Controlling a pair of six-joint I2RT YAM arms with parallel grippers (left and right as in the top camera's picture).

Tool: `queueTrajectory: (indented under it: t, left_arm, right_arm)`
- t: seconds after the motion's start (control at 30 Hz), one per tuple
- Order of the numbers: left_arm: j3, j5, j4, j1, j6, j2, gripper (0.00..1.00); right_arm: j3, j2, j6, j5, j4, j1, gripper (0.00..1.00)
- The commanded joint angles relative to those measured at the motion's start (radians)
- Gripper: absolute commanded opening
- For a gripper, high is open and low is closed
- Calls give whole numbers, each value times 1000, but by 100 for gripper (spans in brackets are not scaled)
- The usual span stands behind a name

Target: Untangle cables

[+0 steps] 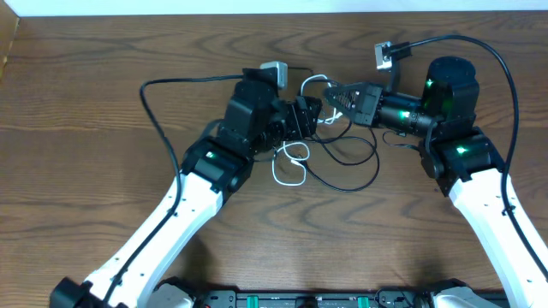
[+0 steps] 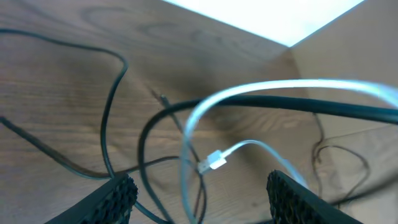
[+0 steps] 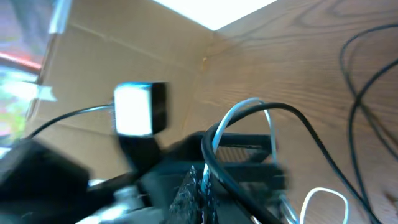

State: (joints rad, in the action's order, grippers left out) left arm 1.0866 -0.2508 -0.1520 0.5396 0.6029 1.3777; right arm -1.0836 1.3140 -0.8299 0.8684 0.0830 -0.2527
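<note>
While white cable [image 1: 275,174] and black cable [image 1: 346,189] are lying looped together between the arms overhead, untangling is looking mostly undone. Left wrist: left gripper [image 2: 204,188] is gaping open around both. Right wrist: right gripper [image 3: 196,182] is sitting closed, cords crossing its tips.

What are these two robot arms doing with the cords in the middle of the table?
The two arms are working on a tangle of thin cords, the white cable and the black cable, in the middle of the wooden table. The right gripper is shut and appears to pinch both cables, holding a loop of them. The left gripper is open, with the white loop just in front of its fingers, gripping nothing. The cables are not yet separated.
</note>
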Motion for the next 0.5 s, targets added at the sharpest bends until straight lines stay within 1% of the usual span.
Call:
queueTrajectory:
  t: [0.0,0.07,0.13,0.17,0.2,0.23,0.3,0.33,0.47]
  left_arm:
    - [8,56,-5,0,-27,42,68]
    - [8,88,-12,0,-28,53,67]
    - [8,146,-26,0,-63,52,61]
    - [8,183,-35,-2,-110,43,56]
    - [8,203,-47,-5,-125,34,54]
    - [8,224,-60,-8,-129,27,54]
    - [8,334,-140,-34,-140,-21,53]
    - [8,359,-164,-43,-145,-35,52]
    - [8,402,-247,-80,-163,-85,52]
  right_arm:
    - [-6,-4,-23,117,-49,-3,1]
    - [-6,-4,-22,140,-71,-3,2]
    - [-6,-4,-14,140,-72,-2,2]
    - [-6,-4,22,140,-71,7,2]
    - [-6,-4,40,140,-70,16,2]
    - [-6,-4,43,140,-68,23,2]
    - [-6,-4,67,137,-68,69,1]
    - [-6,-4,69,137,-68,85,2]
    - [-6,-4,88,135,-68,143,2]
